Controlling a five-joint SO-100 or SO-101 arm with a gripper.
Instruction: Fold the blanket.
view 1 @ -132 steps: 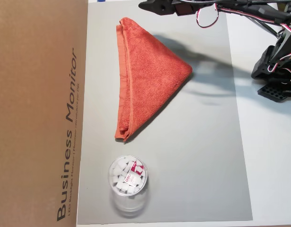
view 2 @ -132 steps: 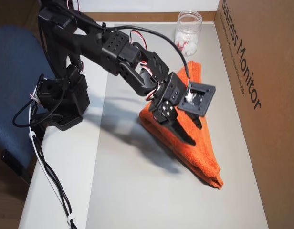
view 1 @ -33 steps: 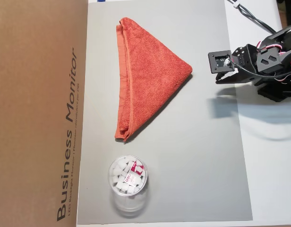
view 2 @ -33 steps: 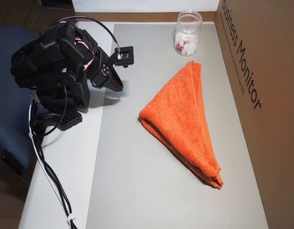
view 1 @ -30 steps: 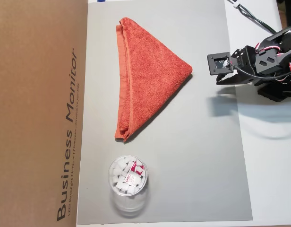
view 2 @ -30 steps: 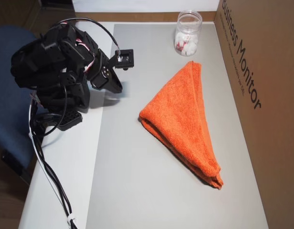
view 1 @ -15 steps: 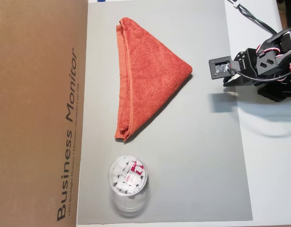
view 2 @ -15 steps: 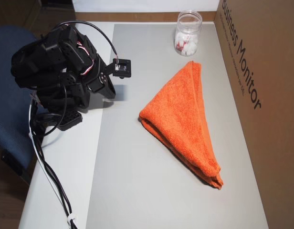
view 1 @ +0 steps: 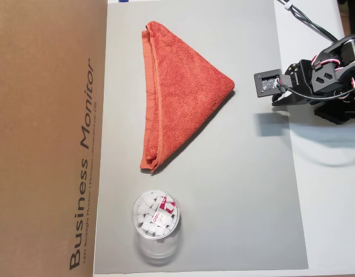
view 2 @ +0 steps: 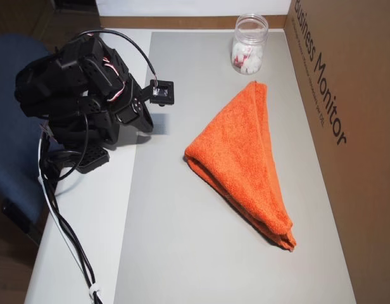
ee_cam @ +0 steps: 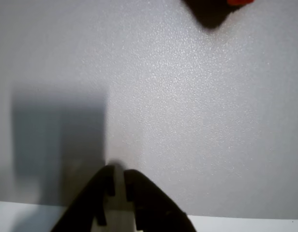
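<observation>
With the end effector nearly closed and empty, the blanket lies well ahead, long edge crosswise on the far side.

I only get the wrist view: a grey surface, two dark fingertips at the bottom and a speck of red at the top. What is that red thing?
Observer: It is a corner of the blanket, an orange-red towel folded into a triangle on the grey mat.
Operator: Is the gripper touching it?
Observer: No. The gripper is well apart from it, at the mat's edge by the arm's base.
Operator: Anything else there?
Observer: A clear plastic jar of white pieces stands on the mat, beside a brown cardboard box.
</observation>
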